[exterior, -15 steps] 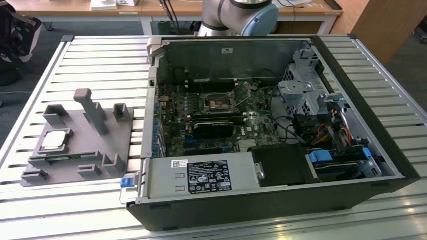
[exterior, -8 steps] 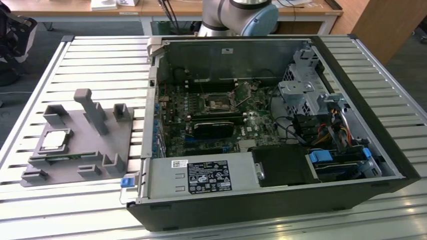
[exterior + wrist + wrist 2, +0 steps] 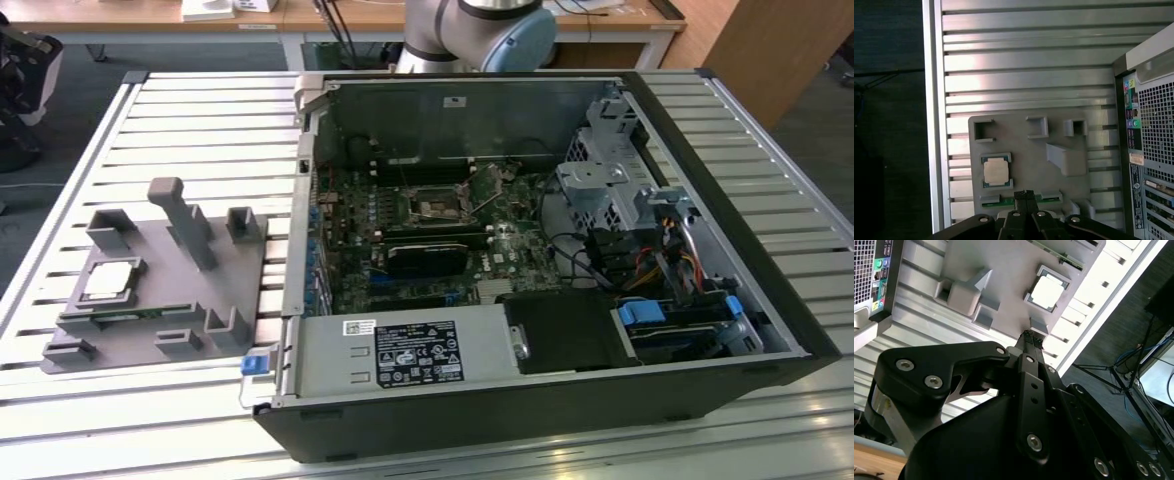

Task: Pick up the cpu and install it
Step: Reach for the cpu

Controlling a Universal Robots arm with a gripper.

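The cpu lies flat in a square pocket of the grey tray, silvery top up, with a thin green rim around it; the tray sits on the slatted metal table at the exterior view's left, just beside the open computer case. A thin green memory stick lies in a slot of the same tray, next to the cpu's pocket; a tall grey post stands up from the tray near its middle. Inside the case the motherboard lies exposed, and its square black-framed socket holds no chip; the arm rises behind the case's far wall.

In both wrist views the jaws are pressed together, tip against tip, pinching nothing; they hang above the tray and touch none of its parts. In the first wrist view their tips line up over the memory stick, just beside the cpu, with the tray and table spread beyond and the case's rear panel along one side. In the second wrist view the tips point toward the tray's edge, near the cpu but apart from it.
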